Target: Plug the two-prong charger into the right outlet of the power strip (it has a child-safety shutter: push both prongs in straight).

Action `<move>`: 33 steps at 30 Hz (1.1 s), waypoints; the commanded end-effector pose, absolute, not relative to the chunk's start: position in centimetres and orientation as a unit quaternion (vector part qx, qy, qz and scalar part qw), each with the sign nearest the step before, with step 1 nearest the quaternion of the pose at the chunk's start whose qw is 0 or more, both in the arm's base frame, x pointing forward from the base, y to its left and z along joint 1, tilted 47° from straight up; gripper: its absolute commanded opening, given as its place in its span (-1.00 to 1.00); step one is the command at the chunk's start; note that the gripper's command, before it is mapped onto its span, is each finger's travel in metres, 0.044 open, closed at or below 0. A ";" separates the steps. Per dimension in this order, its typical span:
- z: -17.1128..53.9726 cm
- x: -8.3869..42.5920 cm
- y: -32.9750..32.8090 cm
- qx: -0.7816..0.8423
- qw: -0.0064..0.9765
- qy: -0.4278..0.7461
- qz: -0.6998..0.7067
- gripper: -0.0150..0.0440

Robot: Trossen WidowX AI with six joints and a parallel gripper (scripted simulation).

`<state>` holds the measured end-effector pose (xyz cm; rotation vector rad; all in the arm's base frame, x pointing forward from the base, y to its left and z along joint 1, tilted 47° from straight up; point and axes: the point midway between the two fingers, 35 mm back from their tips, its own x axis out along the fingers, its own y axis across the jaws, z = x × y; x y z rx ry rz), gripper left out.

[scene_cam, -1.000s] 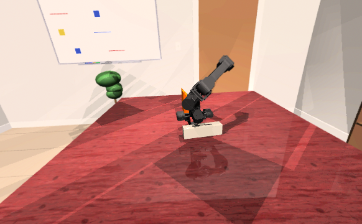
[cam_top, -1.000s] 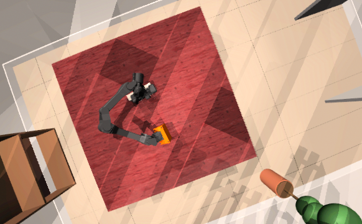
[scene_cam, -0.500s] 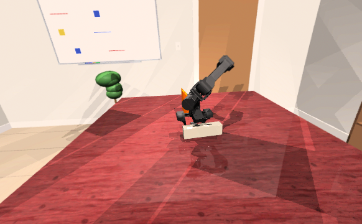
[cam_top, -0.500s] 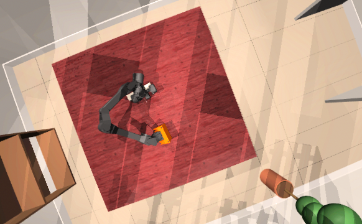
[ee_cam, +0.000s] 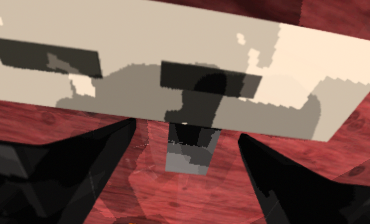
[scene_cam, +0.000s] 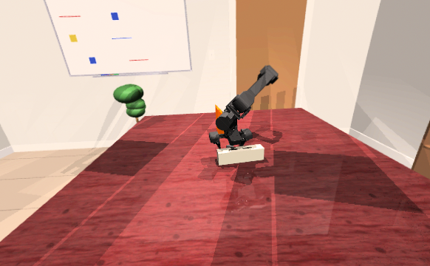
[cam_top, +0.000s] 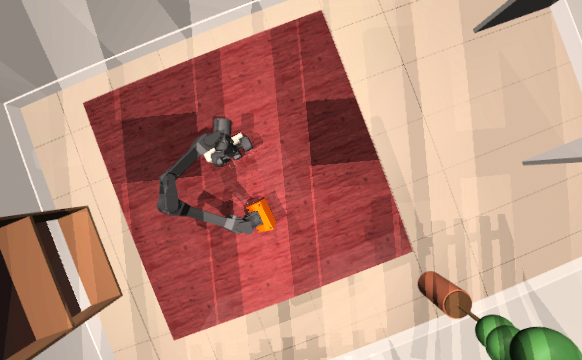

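The cream power strip (cam_top: pixel 209 156) (scene_cam: pixel 241 156) (ee_cam: pixel 331 55) lies on the red table, with two dark outlet panels in the wrist view, the left panel (ee_cam: pixel 21 56) and the right panel (ee_cam: pixel 173 76). My gripper (cam_top: pixel 231 151) (scene_cam: pixel 230 146) (ee_cam: pixel 188 130) is open at the strip's near side in the wrist view, low over it. The small dark grey charger (ee_cam: pixel 187 162) is between the spread fingers, with a gap on both sides. A dark shape, charger side or shadow, runs from it to the right panel. Its prongs are hidden; I cannot tell how deep they sit.
An orange block (cam_top: pixel 266 215) (scene_cam: pixel 218 114) is at the arm's base. The arm bends out from it and back over the strip. A brown shelf (cam_top: pixel 46 280), a potted plant (cam_top: pixel 438 292) and a whiteboard (scene_cam: pixel 156 22) stand off the red table (cam_top: pixel 251 280) (scene_cam: pixel 163 229).
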<state>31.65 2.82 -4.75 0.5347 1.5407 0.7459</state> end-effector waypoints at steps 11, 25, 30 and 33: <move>-4.7 31.2 2.8 0.233 0.629 0.666 0.327 1.00; -4.8 30.4 2.7 0.233 0.630 0.665 0.327 1.00; -4.9 29.8 2.6 0.233 0.630 0.665 0.327 1.00; -4.9 29.5 2.5 0.233 0.630 0.665 0.327 1.00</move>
